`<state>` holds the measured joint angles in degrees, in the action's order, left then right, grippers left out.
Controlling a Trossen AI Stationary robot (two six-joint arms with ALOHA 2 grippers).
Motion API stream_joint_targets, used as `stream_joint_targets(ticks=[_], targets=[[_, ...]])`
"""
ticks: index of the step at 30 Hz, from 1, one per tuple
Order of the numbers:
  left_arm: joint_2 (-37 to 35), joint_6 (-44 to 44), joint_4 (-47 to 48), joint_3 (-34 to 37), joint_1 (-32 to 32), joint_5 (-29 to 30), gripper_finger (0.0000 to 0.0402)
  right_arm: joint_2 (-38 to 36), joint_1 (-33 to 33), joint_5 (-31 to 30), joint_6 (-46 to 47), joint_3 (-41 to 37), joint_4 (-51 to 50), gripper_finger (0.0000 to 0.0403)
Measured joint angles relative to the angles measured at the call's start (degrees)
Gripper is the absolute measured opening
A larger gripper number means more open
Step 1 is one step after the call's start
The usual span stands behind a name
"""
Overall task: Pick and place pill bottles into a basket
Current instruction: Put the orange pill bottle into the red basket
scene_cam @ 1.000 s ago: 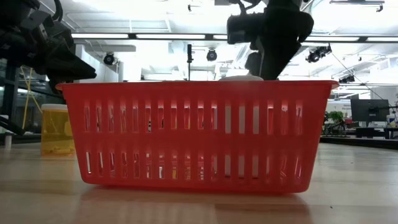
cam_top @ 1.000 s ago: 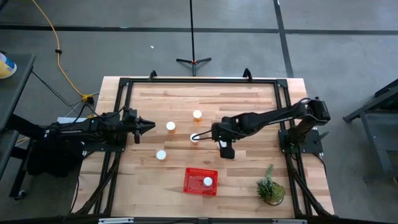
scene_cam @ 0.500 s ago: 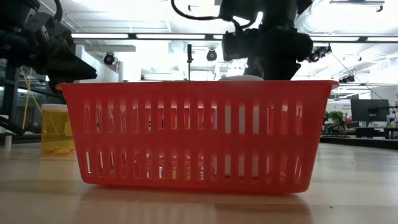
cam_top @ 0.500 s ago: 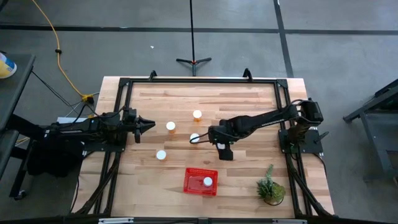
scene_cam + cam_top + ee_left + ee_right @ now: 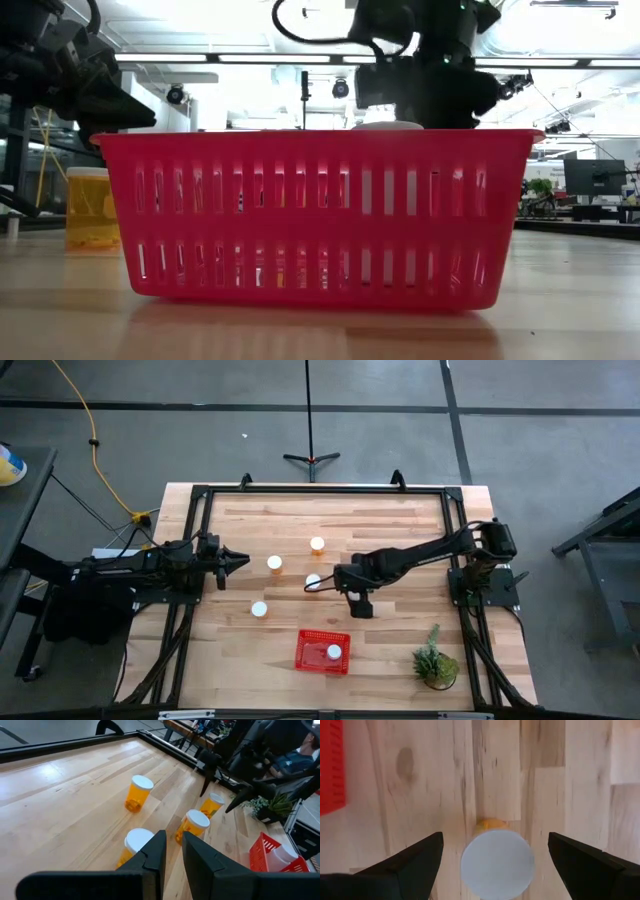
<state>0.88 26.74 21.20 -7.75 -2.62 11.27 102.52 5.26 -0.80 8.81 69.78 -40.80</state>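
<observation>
- Overhead, the right pincer (image 5: pixel 313 584) hung with its fingers spread wide on either side of a pill bottle (image 5: pixel 497 863) near the middle of the worktop (image 5: pixel 400 530), not gripping it.
- The left pincer (image 5: pixel 243 561) waited at the worktop's left side, fingers nearly together and empty.
- Four other bottles (image 5: pixel 274 563) (image 5: pixel 317 544) (image 5: pixel 259 609) stood apart on the wood.
- One white-capped bottle (image 5: pixel 333 652) sat inside the red basket (image 5: pixel 312 644).
</observation>
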Motion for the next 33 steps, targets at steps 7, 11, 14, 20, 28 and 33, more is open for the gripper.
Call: stream_joint_targets(ticks=[7, 11, 14, 20, 28, 33], targets=[[0.01, 0.00, 0.00, 0.00, -0.01, 0.00, 0.0097, 0.00, 0.00, 0.64, 1.14, -2.56, 0.70, 0.0350], [0.01, -0.02, -0.01, 0.00, 0.00, 0.00, 0.0097, 0.00, 0.00, 0.33, 1.43, -2.52, 2.93, 0.0350], [0.00, -0.02, 0.01, 0.00, 0.00, 0.00, 0.0097, 0.00, -0.03, -0.24, 1.38, -2.52, 3.52, 0.0350], [0.01, -0.02, 0.01, 0.00, 0.00, 0.00, 0.0097, 0.00, -0.04, -0.91, 1.23, -2.52, 3.44, 0.0350], [0.01, -0.02, -0.01, 0.00, 0.00, -0.01, 0.0097, 0.89, -0.10, -0.81, 1.56, -2.50, 4.30, 0.0350], [0.01, -0.02, -0.01, 0.00, 0.00, -0.02, 0.0097, 1.57, -0.50, -0.37, 2.72, -2.48, 4.53, 0.0350]])
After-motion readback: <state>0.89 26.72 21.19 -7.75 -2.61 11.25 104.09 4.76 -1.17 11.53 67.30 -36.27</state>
